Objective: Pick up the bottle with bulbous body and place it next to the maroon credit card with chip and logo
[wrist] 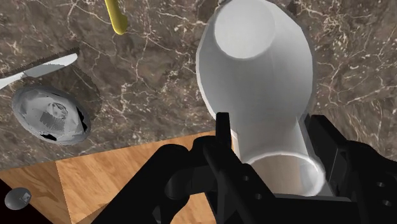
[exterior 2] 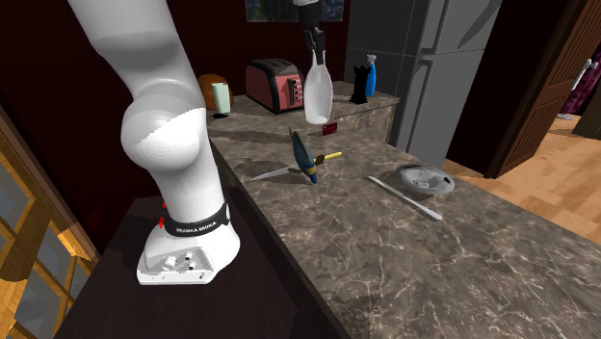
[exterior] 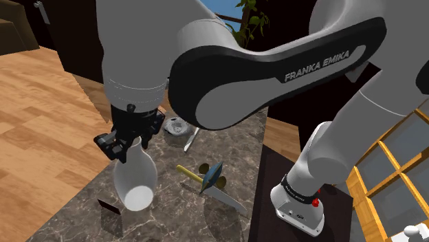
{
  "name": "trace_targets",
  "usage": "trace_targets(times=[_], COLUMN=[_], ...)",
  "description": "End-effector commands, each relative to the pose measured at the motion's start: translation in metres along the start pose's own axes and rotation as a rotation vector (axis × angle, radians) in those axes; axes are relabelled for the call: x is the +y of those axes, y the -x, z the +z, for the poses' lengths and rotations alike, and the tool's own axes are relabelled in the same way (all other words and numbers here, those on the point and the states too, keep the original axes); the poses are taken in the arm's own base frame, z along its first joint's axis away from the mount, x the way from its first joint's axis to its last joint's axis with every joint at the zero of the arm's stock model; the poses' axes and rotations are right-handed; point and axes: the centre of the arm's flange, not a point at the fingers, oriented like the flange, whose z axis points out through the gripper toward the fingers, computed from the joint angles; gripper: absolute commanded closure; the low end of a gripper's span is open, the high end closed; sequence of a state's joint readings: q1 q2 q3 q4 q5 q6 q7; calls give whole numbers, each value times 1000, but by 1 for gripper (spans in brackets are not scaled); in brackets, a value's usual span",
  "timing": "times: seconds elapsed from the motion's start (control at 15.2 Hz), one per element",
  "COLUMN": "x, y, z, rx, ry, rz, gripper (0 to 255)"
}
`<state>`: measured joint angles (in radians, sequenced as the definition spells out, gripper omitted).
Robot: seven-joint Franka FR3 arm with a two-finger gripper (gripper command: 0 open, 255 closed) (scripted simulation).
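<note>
White bottle [wrist: 254, 63] hangs over the marble counter [wrist: 159, 76], its neck clamped tight in the hand [wrist: 270, 137].

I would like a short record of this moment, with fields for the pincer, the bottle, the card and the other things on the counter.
pincer: shut on the neck of the bottle
bottle: white, bulbous, hangs neck up, seems lifted off the counter
card: dark maroon, on the counter, close to the bottle's base
counter: dark marble
other things: knife, yellow-handled tool, round metal piece
</note>
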<state>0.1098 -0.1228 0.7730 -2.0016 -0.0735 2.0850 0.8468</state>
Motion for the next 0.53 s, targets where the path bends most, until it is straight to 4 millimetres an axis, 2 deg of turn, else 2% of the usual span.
trace_targets(times=[0.0,0.46], x=[0,1], y=[2,10], z=[11,47], rx=[1,1], ry=[-1,-1], rz=[0,0], gripper=[255,255])
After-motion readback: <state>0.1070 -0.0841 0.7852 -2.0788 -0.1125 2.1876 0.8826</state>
